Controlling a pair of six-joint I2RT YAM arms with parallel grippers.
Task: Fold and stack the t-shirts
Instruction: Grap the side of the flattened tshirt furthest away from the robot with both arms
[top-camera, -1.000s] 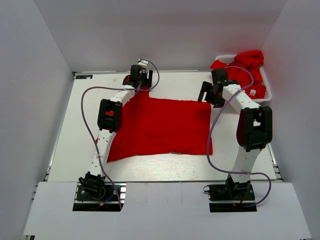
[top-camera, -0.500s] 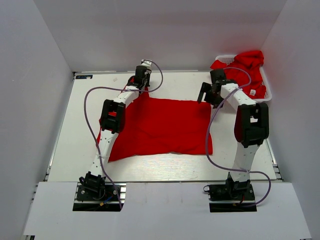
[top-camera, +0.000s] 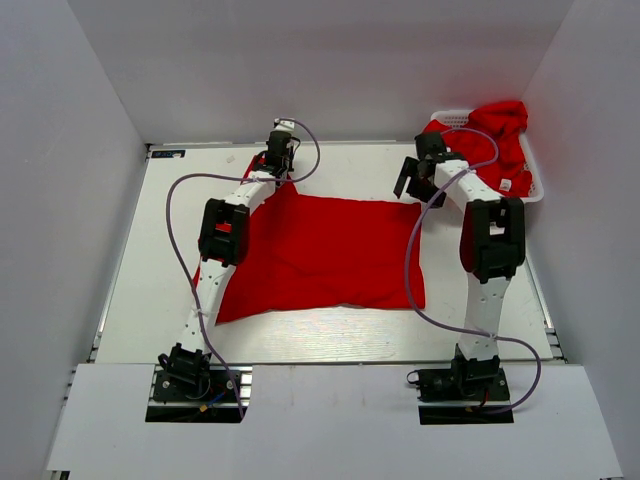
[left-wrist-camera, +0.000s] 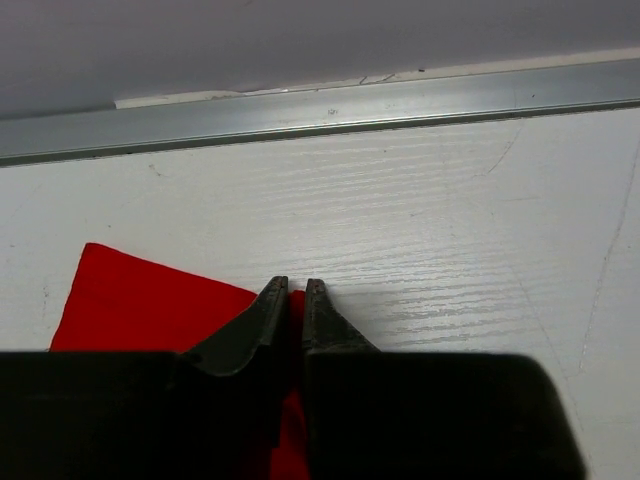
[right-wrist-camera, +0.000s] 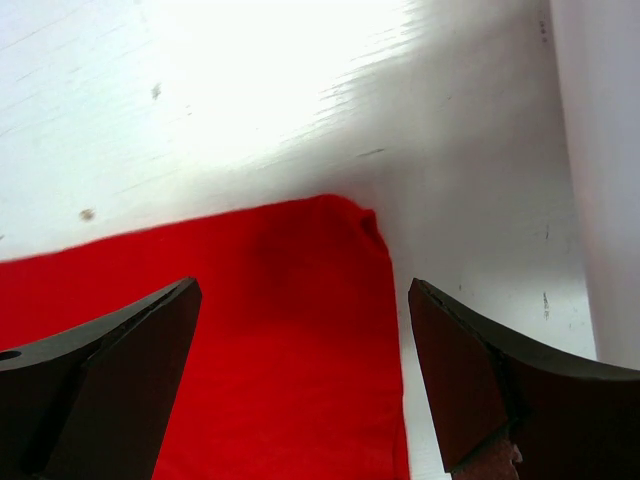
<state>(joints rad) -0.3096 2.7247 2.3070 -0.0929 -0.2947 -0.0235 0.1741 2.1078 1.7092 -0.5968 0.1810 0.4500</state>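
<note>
Red short-sleeved cloth t-shirt (top-camera: 320, 250): one spread flat, beside one white plastic lattice basket (top-camera: 452, 117) holding a heap of red shirts (top-camera: 497, 122). Left gripper (left-wrist-camera: 295, 290), now slightly farther left, pinches the spread shirt's corner; right gripper (right-wrist-camera: 302, 288) gapes wide, empty.

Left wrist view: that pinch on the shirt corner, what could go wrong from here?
The left tool pinches only a sliver of the t-shirt edge; it may slip on lifting. The right tool hangs open, the far corner off-centre beneath it; closing may miss it.

Robotics lab test cell: plain white enclosure walls (top-camera: 70, 150), white table (top-camera: 150, 270), aluminium edge rail (left-wrist-camera: 320, 110).
</note>
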